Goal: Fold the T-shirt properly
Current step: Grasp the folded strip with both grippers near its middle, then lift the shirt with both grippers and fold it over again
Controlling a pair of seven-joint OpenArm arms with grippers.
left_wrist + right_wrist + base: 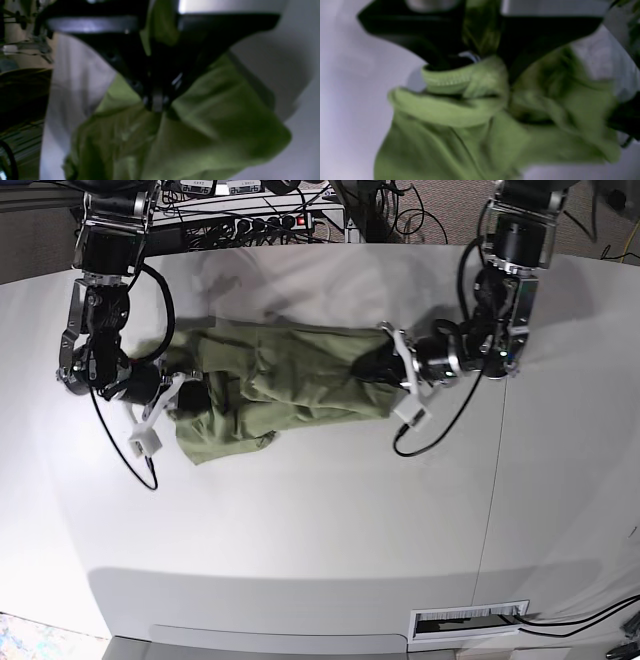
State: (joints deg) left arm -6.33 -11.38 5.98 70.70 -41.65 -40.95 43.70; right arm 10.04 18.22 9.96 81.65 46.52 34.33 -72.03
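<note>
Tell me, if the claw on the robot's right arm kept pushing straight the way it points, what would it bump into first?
More of the green T-shirt. The right claw is already shut on one end of it and points mostly down at the table, so bunched cloth lies right ahead. Depth is hard to judge.

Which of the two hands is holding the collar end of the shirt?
The right hand: ribbed collar of the T-shirt bunches at its fingers; the left hand grips plain fabric.

Two black arms of stacked cylindrical segments. Left arm (505,290) and right arm (100,300), each trailing a looping black cable. Left gripper (392,375) and right gripper (165,385): black wedge-shaped fingers, each carrying a small white block. Metallic glints near left fingertips (157,100).
</note>
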